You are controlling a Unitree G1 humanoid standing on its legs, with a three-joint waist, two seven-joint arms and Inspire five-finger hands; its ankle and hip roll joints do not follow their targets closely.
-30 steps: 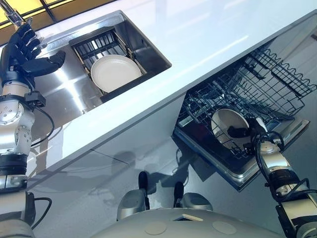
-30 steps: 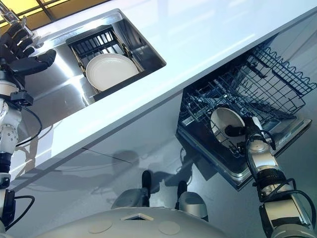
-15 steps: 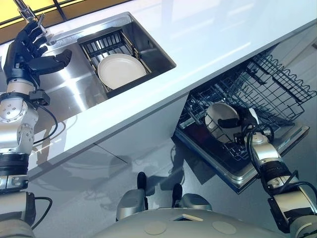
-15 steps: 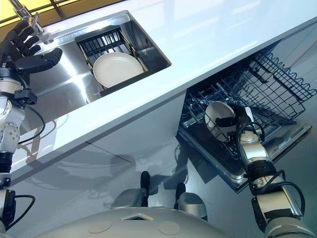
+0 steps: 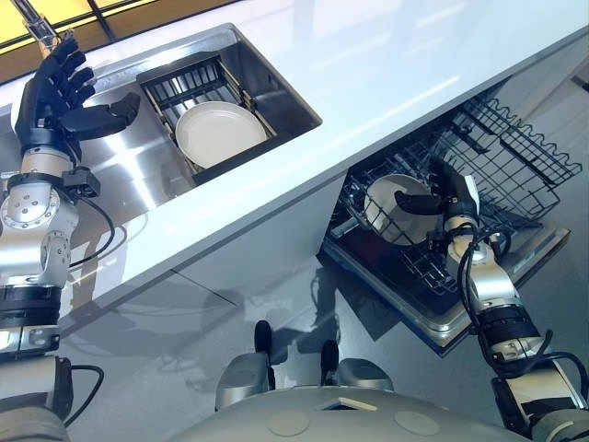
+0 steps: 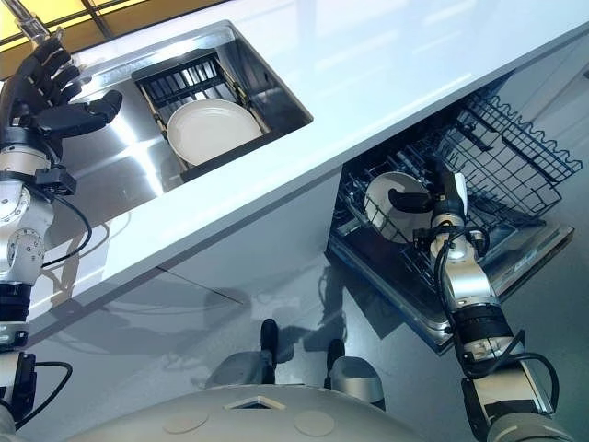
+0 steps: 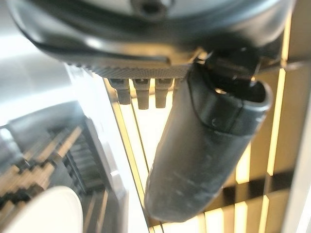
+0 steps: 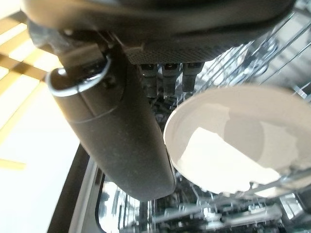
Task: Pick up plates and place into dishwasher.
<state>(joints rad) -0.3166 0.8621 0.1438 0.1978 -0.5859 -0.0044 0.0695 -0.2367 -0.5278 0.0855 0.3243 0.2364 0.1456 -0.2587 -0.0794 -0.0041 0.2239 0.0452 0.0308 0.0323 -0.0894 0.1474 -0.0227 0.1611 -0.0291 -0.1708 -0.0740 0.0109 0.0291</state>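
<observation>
Carefully, my right hand [image 5: 450, 197] has let go of the stiff, probably slippery, breakable plate [image 5: 385, 208], upright in the rack [image 5: 515, 157]; left hand [image 5: 48, 99], fingers spread, waits far from the rack.

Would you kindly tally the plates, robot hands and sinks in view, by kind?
Plates: 2 (sink plate; dishwasher plate)
Hands: 2 (left hand, open by the sink; right hand, thumb across the dishwasher plate)
Sinks: 1 (sink)
Total: 5
</observation>
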